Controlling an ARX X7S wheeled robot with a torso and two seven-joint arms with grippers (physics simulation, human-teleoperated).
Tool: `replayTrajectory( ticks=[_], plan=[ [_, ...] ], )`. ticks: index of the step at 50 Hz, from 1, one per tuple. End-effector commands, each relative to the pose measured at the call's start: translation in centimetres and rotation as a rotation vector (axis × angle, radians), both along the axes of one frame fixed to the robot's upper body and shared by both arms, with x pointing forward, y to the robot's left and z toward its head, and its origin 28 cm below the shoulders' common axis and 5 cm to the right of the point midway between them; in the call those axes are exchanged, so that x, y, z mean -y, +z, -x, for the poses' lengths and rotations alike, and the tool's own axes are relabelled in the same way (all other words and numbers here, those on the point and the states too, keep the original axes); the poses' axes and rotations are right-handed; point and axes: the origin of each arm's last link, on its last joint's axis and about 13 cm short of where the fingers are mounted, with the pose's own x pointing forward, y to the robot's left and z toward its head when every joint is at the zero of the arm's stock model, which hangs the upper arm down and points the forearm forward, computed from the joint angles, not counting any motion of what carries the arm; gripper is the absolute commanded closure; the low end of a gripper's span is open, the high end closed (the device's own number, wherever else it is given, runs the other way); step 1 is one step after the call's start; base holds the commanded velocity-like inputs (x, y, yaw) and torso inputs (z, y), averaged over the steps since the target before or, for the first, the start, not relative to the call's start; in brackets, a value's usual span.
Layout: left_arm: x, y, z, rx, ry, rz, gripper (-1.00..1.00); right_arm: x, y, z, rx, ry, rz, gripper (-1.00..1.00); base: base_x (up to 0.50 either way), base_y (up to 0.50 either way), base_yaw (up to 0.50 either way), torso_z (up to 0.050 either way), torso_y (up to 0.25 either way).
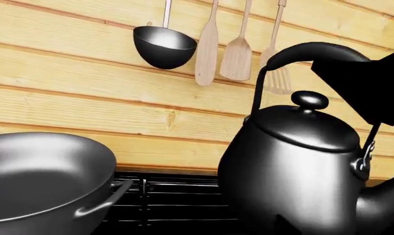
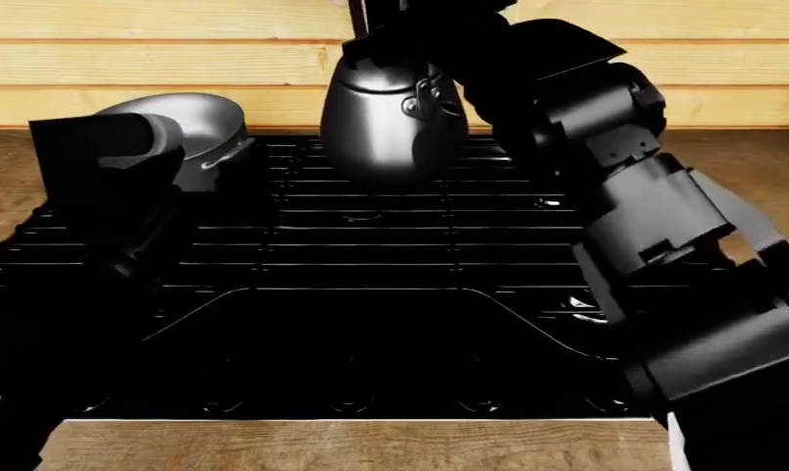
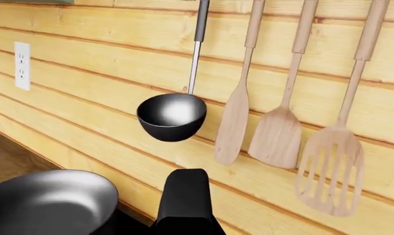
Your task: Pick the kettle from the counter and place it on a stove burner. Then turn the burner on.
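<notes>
Head view: your right hand (image 2: 408, 29) sits on the kettle (image 2: 392, 123) handle top, grip likely closed but hidden; kettle hangs over rear stove grate (image 2: 368, 245); left hand's opening hidden

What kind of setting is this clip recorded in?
A simulated home kitchen, most likely: a black grated stove carrying a kettle and saucepan, with a ladle and wooden spatulas hanging on the plank wall.

Sharp, blur-free renders: the plank wall (image 3: 86, 73) is brightly and evenly lit, the stove grate (image 2: 368, 294) sinks into near-black, and soft highlights gleam on the kettle (image 1: 302, 166) and ladle (image 3: 172, 115).
</notes>
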Motion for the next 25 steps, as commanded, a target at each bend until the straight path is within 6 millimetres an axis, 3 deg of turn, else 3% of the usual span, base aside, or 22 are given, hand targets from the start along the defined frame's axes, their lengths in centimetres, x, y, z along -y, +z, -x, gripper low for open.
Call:
replayTrajectory(
  ticks=[1,25],
  plan=[
    [-0.1,0.2,0.2,0.005,0.008,0.003,-1.0,-0.6,1.3,-0.3,0.061,0.011,-0.011,1.0,0.0,0.0,0.0,0.0,0.0],
    [-0.4,-0.3,-0.2,-0.008,0.021,0.015,-1.0,-0.6,-0.9,-0.7,0.034,-0.015,-0.106,1.0,0.0,0.0,0.0,0.0,0.002]
  ],
)
